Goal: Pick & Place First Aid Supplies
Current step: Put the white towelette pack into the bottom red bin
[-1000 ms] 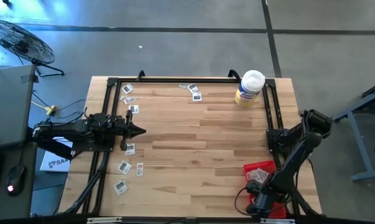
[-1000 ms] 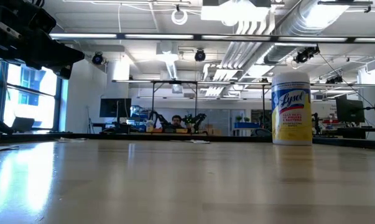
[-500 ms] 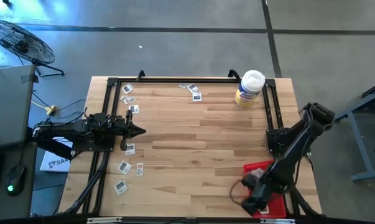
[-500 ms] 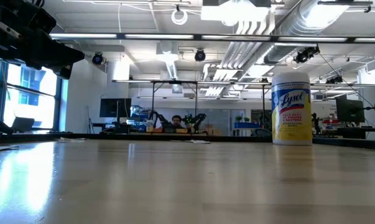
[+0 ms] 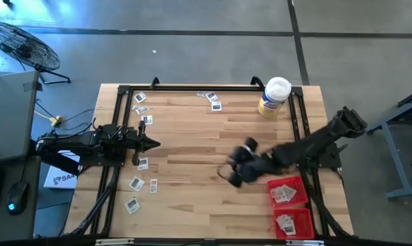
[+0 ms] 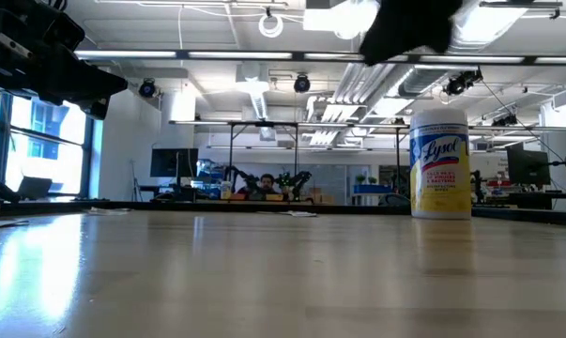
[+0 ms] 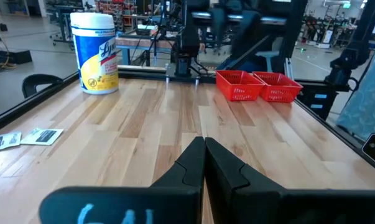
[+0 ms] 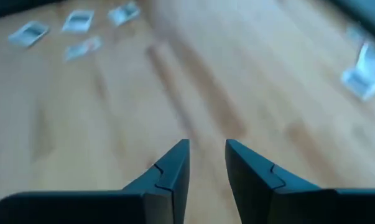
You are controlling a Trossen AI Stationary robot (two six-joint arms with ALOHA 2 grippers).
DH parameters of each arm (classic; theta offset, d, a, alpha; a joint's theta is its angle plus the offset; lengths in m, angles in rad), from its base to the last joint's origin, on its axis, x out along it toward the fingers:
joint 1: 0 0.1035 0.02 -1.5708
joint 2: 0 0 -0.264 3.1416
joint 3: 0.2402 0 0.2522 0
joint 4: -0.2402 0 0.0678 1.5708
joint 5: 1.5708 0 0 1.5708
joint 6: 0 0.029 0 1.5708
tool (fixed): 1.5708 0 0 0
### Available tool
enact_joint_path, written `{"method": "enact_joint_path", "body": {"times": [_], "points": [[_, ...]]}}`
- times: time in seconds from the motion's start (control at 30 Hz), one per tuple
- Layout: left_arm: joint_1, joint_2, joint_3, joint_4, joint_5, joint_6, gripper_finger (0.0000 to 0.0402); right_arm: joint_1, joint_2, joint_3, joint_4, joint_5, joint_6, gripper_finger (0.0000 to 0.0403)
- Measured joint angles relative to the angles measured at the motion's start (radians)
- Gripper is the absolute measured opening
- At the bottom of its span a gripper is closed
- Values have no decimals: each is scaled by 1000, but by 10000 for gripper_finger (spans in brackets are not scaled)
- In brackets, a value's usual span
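Note:
The first aid supplies are small white-grey packets. Several lie flat along the table's left side (image 5: 143,163) and a few at the far edge (image 5: 214,104). More lie in the two red trays (image 5: 290,205) at the near right. My right gripper (image 8: 207,149) hangs open over bare wood near the table's middle (image 5: 227,175), with nothing between its fingers. Its wrist view shows packets (image 8: 78,20) lying ahead of it. My left gripper (image 7: 204,142) is shut and empty, pointing level at the left side (image 5: 151,143).
A yellow jar with a white lid (image 5: 274,97) stands at the far right, also seen in the low view (image 6: 440,164). A black frame rail (image 5: 192,87) borders the table. Bare wood lies between the arms.
My right gripper has swung from over the red trays at the near right corner toward the table's middle, rising and turning as it went. It leaves both trays uncovered. My left arm has kept still.

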State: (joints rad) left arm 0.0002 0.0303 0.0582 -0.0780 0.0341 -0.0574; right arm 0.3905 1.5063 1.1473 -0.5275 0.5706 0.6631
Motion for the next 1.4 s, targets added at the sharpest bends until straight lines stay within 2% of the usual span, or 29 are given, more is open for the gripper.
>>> {"method": "enact_joint_path", "body": {"times": [0.17,0.37,0.5,0.67,0.8,0.9,1.13,1.4], "points": [[0,0,0,0,0,0,1,-200,74,0,169,-42,-221,99],[0,0,0,0,0,0,1,-420,186,-1,228,-98,-317,99],[0,0,0,0,0,0,1,-542,273,28,307,-221,-326,100],[0,0,0,0,0,0,1,-660,394,133,240,-297,-376,129],[0,0,0,0,0,0,1,-737,483,209,187,-340,-423,170],[0,0,0,0,0,0,1,-791,523,238,194,-437,-429,188],[0,0,0,0,0,0,1,-868,574,245,207,-457,-376,193],[0,0,0,0,0,0,1,-884,593,244,199,-518,-437,193]]}}
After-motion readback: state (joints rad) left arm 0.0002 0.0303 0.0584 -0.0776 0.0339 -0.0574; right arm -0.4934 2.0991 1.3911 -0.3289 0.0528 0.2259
